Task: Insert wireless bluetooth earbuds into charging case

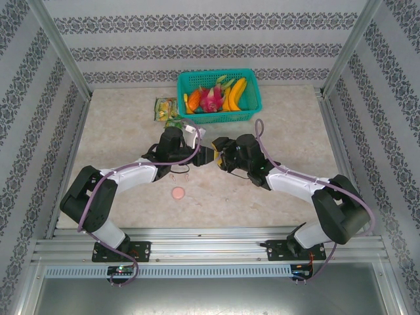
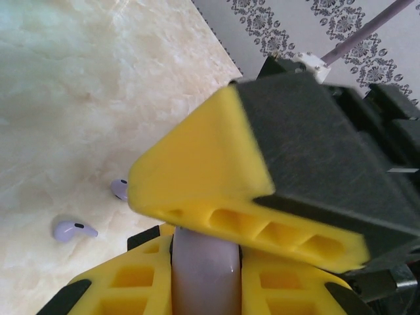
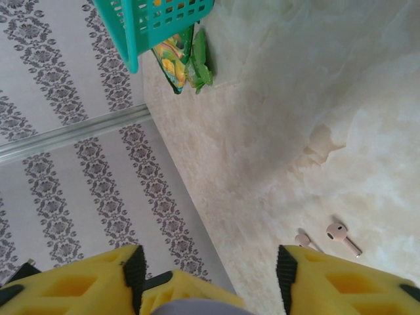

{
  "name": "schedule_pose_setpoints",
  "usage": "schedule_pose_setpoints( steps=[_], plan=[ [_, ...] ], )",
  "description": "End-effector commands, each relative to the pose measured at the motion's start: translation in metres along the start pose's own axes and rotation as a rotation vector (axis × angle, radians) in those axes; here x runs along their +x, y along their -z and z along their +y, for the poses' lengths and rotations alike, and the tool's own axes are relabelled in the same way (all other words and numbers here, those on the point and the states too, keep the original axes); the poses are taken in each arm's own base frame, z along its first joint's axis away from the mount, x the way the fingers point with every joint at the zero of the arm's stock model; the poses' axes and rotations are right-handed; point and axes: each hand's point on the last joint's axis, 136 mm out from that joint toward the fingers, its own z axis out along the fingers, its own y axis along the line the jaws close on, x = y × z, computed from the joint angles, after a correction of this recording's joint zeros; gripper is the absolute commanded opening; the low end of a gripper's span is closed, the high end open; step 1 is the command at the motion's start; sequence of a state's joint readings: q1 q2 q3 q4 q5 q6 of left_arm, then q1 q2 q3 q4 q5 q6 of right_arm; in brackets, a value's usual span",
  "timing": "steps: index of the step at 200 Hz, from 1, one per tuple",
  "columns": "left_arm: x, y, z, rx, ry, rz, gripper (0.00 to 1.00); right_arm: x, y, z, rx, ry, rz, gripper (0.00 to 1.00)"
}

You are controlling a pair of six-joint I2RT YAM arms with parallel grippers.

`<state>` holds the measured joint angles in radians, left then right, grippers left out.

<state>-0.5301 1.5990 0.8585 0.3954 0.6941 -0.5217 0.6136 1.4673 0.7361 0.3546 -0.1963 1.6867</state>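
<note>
Top external: left end effector [image 1: 207, 155] and right end effector [image 1: 220, 157] tip to tip at centre.
Left wrist: left clenched on lilac case [image 2: 203, 275], bottom centre; lilac earbuds [image 2: 73, 230] lower left on tabletop [image 2: 65, 98].
Right wrist: right released; pink earbuds [image 3: 342, 236] lower right.

There are two lilac earbuds [image 2: 73, 230], two pink earbuds [image 3: 341, 235], one pink round case [image 1: 178, 193], one lilac round case [image 2: 203, 269], one teal basket [image 1: 223, 117] and two robot arms [image 1: 131, 174].
</note>
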Motion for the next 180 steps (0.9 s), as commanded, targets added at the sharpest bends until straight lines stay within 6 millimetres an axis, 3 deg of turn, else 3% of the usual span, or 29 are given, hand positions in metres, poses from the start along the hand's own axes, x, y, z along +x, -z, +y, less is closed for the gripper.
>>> schedule_pose_setpoints(
  steps=[1,50,136,180],
  plan=[
    [-0.004,-0.001,-0.006,0.006,-0.040,-0.004,0.07,0.002,-0.003,0.010,-0.032,-0.001,-0.011,0.52],
    [-0.001,-0.002,-0.004,0.000,-0.038,0.001,0.08,0.002,-0.004,0.011,-0.039,0.000,-0.012,0.41],
    [-0.003,0.004,-0.004,-0.031,-0.062,0.001,0.30,-0.005,-0.002,0.002,-0.025,-0.009,-0.033,0.39],
    [-0.004,0.004,-0.004,-0.031,-0.061,-0.004,0.33,-0.007,-0.002,0.000,-0.020,-0.011,-0.036,0.39]
  ],
)
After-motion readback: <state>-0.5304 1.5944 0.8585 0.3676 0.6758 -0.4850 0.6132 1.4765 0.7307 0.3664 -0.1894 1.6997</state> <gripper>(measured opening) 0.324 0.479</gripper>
